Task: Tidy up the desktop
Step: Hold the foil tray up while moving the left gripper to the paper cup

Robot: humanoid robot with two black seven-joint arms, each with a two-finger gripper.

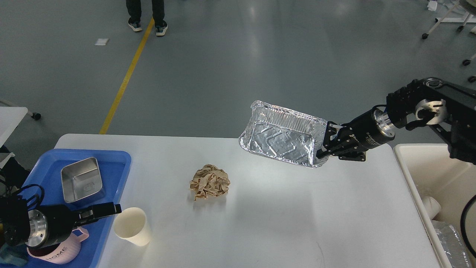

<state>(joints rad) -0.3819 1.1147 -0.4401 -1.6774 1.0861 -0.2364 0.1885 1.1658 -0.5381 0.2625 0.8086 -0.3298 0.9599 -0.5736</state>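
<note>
The desktop (282, 216) is a wide light grey-white tabletop. My right gripper (324, 143) is shut on the right rim of a crinkled foil tray (284, 138) and holds it tilted above the table's far right part. A crumpled brown paper ball (209, 182) lies near the middle. A cream paper cup (132, 226) stands at the front left. My left gripper (108, 210) reaches in low from the left, its tip just left of the cup's rim; its fingers look close together.
A blue tray (48, 203) at the left holds a square metal tin (81, 179) and a pink mug (59, 252), partly behind my left arm. A beige bin (431, 186) with trash stands past the right edge. A person's feet (147, 26) show far back.
</note>
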